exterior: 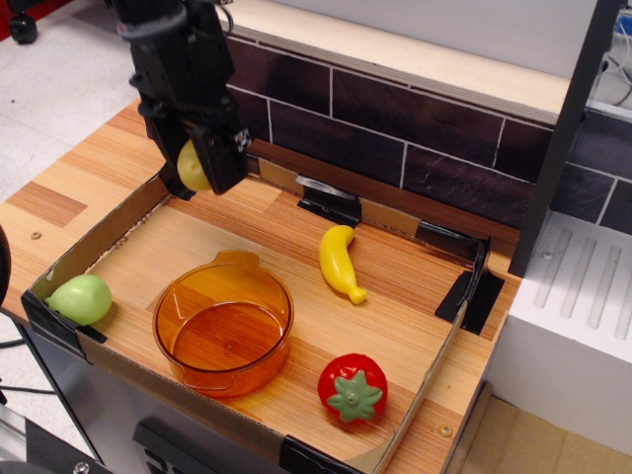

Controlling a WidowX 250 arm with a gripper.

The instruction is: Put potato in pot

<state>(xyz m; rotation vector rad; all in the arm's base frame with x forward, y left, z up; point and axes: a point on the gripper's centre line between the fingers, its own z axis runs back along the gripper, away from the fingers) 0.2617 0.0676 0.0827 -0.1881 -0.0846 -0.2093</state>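
Note:
The black gripper [195,176] hangs over the back left of the tray, shut on the yellow potato [192,166], which shows only partly between its fingers. It holds the potato well above the tray floor, up and behind the pot. The round translucent orange pot [224,324] stands empty at the front left of the tray, its small tab handle pointing toward the back.
A green pear-like fruit [80,299] rests on the tray's left front corner. A yellow banana [339,261] lies mid-tray and a red tomato [353,387] at the front right. Low cardboard walls [99,232] ring the wooden tray; a dark tiled wall [395,128] runs behind.

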